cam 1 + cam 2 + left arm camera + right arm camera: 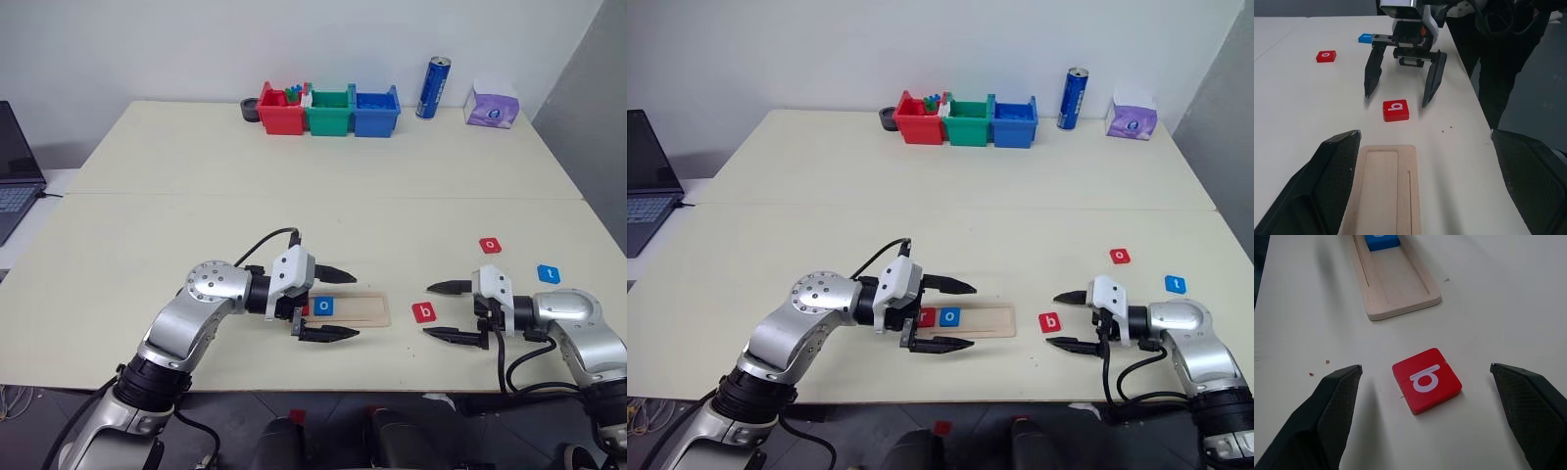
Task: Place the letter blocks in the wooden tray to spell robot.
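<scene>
- Left gripper [950, 315] hangs wide open and empty over the wooden tray [988, 317], where the red r [928, 316] and blue o [950, 316] already sit
- Right gripper [451, 311] is wide open, empty, straddling the red b [424, 312] on the table; I'd lower squarely and pinch its flat sides
- Red o [491, 245] and blue t [549, 274] wait further right

My head pair looks down across the table [294, 166]; wrist cameras sit low, facing each other, sharing the red b block [1426, 380].

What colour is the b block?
Red, with a white letter: the b block, clearest in the right wrist view.
</scene>
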Robot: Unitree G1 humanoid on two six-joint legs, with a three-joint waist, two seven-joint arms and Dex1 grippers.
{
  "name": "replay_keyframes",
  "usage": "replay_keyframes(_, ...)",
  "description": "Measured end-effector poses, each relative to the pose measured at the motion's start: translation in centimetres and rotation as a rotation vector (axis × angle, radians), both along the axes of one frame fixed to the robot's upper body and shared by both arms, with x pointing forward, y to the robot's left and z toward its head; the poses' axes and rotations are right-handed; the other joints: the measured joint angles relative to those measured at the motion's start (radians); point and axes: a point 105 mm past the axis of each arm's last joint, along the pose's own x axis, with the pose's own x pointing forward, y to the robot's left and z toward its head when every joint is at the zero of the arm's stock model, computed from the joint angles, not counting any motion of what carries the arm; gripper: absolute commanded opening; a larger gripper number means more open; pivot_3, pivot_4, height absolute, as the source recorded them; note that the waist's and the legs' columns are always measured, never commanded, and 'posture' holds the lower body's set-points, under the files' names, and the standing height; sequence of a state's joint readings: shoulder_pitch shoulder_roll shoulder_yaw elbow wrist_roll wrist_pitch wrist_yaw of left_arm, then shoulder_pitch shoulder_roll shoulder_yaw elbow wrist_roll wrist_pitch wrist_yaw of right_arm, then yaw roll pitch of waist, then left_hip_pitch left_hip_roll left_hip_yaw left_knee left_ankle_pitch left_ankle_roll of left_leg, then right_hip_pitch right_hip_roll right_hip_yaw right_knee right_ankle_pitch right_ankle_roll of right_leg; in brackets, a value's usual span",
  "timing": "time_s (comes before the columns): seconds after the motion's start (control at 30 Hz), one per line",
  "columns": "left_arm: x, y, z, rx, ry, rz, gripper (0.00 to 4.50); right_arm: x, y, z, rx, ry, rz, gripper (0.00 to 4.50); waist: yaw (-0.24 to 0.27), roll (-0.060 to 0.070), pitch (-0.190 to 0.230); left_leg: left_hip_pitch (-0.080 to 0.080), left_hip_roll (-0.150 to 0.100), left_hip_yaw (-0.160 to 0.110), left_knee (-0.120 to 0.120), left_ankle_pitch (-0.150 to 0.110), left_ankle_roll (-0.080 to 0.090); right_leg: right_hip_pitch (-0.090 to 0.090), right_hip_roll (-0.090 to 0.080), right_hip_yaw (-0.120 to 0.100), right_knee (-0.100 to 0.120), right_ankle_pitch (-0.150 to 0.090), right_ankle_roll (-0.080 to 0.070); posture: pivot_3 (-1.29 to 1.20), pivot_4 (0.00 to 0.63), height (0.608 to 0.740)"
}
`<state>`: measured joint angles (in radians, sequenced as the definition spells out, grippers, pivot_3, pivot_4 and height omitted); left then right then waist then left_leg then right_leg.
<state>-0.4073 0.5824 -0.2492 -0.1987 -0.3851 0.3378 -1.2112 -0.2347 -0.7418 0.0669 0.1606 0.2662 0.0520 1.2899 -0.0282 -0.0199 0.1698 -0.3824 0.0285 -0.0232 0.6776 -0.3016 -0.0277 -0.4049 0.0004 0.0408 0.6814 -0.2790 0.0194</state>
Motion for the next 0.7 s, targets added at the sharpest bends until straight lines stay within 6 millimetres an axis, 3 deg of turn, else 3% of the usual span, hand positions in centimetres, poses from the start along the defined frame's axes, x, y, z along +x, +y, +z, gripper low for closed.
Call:
replay_keyframes(0.3,0.0,0.0,0.0,0.005,-0.002,-0.011,4.5,0.6,0.9,-0.7,0.007,0.01,0.03,4.46,0.0,0.0,0.0,0.0,0.0,0.0,0.0,0.0,0.0,0.0,0.0,0.0,0.001,0.0,0.0,0.0,0.15,0.74)
replay_keyframes(0.33,0.0,0.0,0.0,0.005,-0.001,-0.013,4.5,0.6,1.0,-0.6,0.006,0.008,0.032,4.3,0.0,0.0,0.0,0.0,0.0,0.0,0.0,0.0,0.0,0.0,0.0,0.0,0.001,0.0,0.0,0.0,0.15,0.74)
replay_keyframes(0.47,-0.1,0.0,0.0,0.007,0.0,-0.019,4.5,0.8,1.0,-0.8,0.005,0.005,0.03,3.24,0.0,0.0,0.0,0.0,0.0,0.0,0.0,0.0,0.0,0.0,0.0,0.0,0.001,0.0,0.0,0.0,0.15,0.74)
replay_keyframes(0.7,-0.1,0.0,0.1,0.007,-0.001,-0.021,4.5,0.6,0.7,-0.8,-0.01,0.003,0.037,0.72,0.0,0.0,0.0,0.0,0.0,0.0,0.0,0.0,0.0,0.0,0.0,0.0,0.001,0.0,0.0,0.0,0.15,0.74)
